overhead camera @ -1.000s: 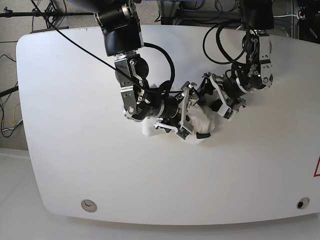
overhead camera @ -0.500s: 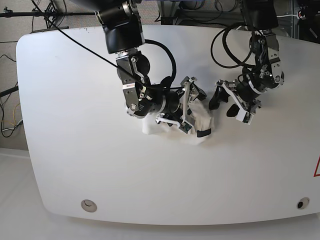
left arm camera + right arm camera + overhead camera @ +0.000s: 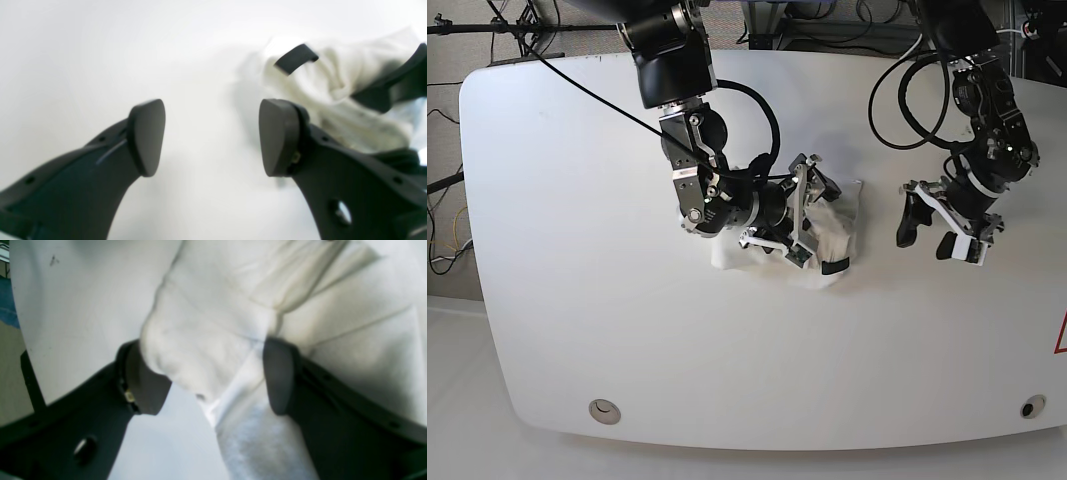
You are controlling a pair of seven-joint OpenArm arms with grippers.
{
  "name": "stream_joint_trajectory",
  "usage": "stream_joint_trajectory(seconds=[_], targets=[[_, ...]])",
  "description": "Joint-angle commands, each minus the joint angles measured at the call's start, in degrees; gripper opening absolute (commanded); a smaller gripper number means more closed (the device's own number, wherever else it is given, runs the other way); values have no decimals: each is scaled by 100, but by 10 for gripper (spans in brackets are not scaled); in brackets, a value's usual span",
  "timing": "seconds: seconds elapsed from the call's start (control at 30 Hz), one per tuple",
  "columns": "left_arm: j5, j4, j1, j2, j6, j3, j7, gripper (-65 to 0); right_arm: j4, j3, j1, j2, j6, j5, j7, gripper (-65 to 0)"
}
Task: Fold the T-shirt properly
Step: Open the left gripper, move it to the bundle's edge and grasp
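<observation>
The white T-shirt (image 3: 832, 238) lies bunched in a small heap at the middle of the table, its print hidden. A black tag (image 3: 295, 58) sticks out of the T-shirt (image 3: 337, 86). My right gripper (image 3: 811, 220) leans over the heap from the left. In the right wrist view this right gripper (image 3: 210, 380) stands open, with a thick fold of the T-shirt (image 3: 206, 340) bulging between its fingers. My left gripper (image 3: 924, 243) hangs to the right of the heap, apart from it. Here the left gripper (image 3: 212, 136) is open over bare table, with nothing between its fingers.
The white table (image 3: 577, 250) has rounded corners. Two small round fittings, one (image 3: 605, 409) and another (image 3: 1029, 407), sit near its front edge. Black cables (image 3: 897, 90) loop from both arms at the back. The floor shows beyond the table's left edge.
My left gripper has pulled away from the shirt heap toward the right and now stands clear of it. The right gripper stays at the heap.
</observation>
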Motion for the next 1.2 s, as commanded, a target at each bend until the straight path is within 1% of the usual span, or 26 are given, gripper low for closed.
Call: stream_joint_trajectory(seconds=[0.0,0.1,0.23,0.37,0.5,0.7,0.83,0.93,1.07,1.17], targets=[[-86,267,-220,-97,12,-189,-48,-237,126,-21,158,-49,34,102,86,-225],[-86,320,-264,-132,12,-365,-13,-237,135,-179,158,-49,34,102,86,-225],[-86,293,-282,-317,12,-479,-13,-236,328,-504,149,-49,34,102,86,-225],[-86,284,-282,-343,12,-479,-13,-236,618,-786,122,-49,34,102,77,-225],[-86,284,-264,-343,12,-488,-13,-236,777,-839,122,-49,34,102,-28,-225],[-86,284,-229,-308,12,-479,-13,-236,979,-821,166,-49,34,234,-37,-225],[-103,328,-88,-290,12,-453,-13,-236,1181,-548,254,-49,34,199,-37,-228],[-103,355,-62,-114,12,-374,-4,-236,1251,-214,298,-49,34,199,-37,-232],[-103,618,132,61,12,-163,4,-240,1260,278,571,-41,34,199,-37,-237],[-103,935,325,123,12,75,4,-240,1199,436,711,108,34,190,-37,-280]])
